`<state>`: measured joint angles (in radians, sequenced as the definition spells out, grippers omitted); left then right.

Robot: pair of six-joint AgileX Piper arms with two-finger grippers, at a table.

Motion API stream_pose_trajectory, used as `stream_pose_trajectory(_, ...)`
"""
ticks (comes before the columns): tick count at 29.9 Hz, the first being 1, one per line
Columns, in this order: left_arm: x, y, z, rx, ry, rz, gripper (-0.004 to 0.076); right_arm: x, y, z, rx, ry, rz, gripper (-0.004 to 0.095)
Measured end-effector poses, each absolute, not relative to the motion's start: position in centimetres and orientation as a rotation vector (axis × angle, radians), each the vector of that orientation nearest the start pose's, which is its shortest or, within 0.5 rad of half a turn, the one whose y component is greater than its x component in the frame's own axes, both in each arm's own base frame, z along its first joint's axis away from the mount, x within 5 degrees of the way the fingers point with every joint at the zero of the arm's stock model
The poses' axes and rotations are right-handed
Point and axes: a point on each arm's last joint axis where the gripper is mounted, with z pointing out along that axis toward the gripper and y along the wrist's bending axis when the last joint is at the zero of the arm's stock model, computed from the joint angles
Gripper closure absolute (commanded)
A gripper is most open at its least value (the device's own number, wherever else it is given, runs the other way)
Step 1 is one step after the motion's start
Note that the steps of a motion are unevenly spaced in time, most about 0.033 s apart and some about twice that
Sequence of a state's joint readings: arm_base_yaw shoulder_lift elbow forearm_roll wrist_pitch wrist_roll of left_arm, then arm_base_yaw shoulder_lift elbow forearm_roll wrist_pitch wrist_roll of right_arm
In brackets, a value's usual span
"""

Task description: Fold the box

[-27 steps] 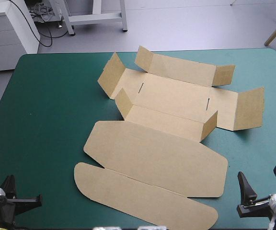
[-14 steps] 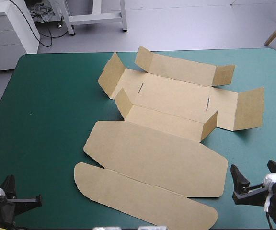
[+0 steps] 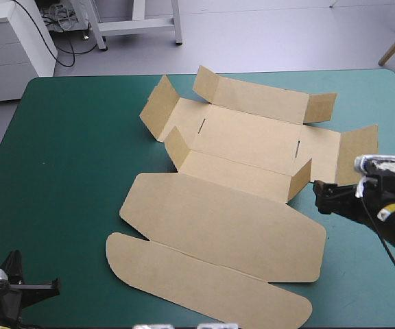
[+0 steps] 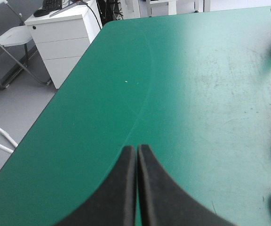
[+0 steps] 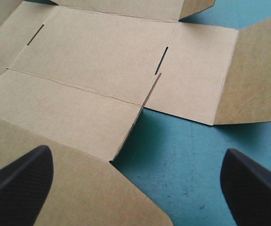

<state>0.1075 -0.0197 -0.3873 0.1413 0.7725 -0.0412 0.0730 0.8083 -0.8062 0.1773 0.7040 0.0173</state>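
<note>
High view: box (image 3: 252,147) mid-table, mostly flat, lid panels toward you. Right gripper (image 3: 319,194) hovers at its right side, likely lining up a wall fold.
Left wrist view: left gripper (image 4: 137,151) pinched together, empty, parked over teal-green cover (image 4: 196,94).
Right wrist view: fingers (image 5: 20,176) spread wide, empty; box just ahead.

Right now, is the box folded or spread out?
Spread out: the box lies flat on the table, only its small flaps tilted up.

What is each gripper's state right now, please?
Left black-finned gripper: shut, holding nothing.
Right black-finned gripper: open, empty, beside the brown cardboard box.
</note>
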Motion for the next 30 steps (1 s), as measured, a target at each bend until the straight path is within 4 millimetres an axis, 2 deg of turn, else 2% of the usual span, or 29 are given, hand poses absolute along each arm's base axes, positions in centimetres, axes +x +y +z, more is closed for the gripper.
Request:
stream_pose_trajectory(8, 1.3, 1.0, 27.0, -0.113, 1.844, 0.208, 0.0734, 24.0, 2.9, 32.2, 0.092, 2.396, 0.279, 0.0017)
stream_pose_trajectory(13, 1.3, 1.0, 27.0, -0.113, 1.844, 0.208, 0.0734, 28.0, 3.4, 30.1, 0.132, 2.493, 0.315, 0.0018)
stream_pose_trajectory(21, 1.3, 1.0, 27.0, -0.112, 1.844, 0.208, 0.0734, 31.4, 4.1, 27.0, 0.173, 2.670, 0.371, 0.0017)
stream_pose_trajectory(26, 1.3, 1.0, 27.0, -0.112, 1.844, 0.208, 0.0734, 32.2, 4.4, 25.4, 0.190, 2.767, 0.395, 0.0018)
stream_pose_trajectory(30, 1.3, 1.0, 27.0, -0.112, 1.844, 0.208, 0.0734, 32.3, 4.5, 24.8, 0.206, 2.807, 0.404, 0.0034)
